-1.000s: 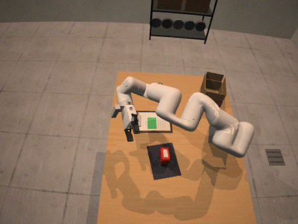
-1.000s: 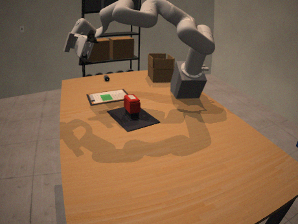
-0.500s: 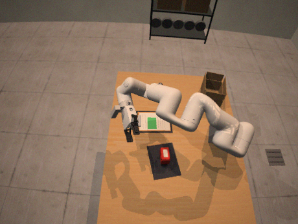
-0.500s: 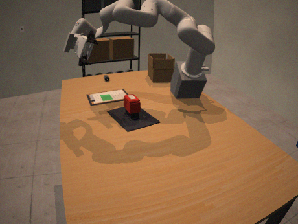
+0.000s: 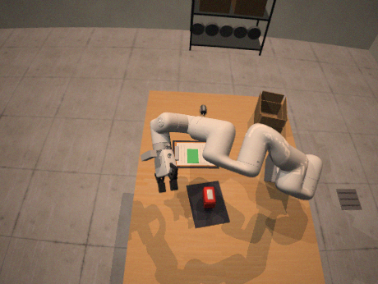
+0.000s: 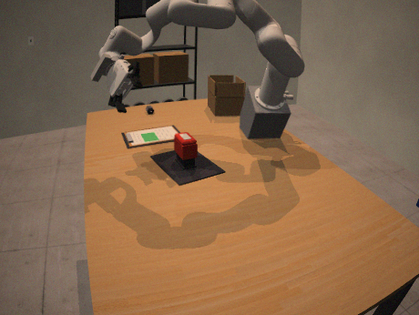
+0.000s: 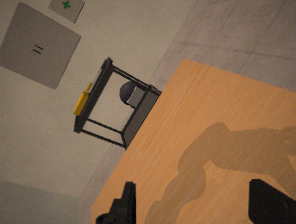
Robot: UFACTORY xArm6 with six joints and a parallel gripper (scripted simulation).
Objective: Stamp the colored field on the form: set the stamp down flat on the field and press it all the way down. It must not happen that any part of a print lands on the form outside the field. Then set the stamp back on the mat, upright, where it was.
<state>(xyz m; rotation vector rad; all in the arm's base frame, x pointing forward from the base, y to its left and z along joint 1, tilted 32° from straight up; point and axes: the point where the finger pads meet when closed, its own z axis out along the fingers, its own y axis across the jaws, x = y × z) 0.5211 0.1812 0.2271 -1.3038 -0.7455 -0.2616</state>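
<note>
Gripper (image 5: 168, 184) raised high above the table (image 6: 255, 255), fingers spread fully apart, nothing held. Stamp (image 5: 209, 197) upright on the dark mat (image 5: 197, 215), untouched, well apart from gripper. Form (image 5: 179, 151) with green field (image 5: 192, 156) flat beside the mat.

A workshop or storeroom, it seems: bare grey concrete-tile floor (image 5: 70, 123), plain grey walls (image 6: 360, 59), and at twelve o'clock a black metal shelf rack (image 5: 191, 25) holding brown cardboard boxes (image 6: 170, 66) and what look like dark round spools (image 5: 226, 30).
</note>
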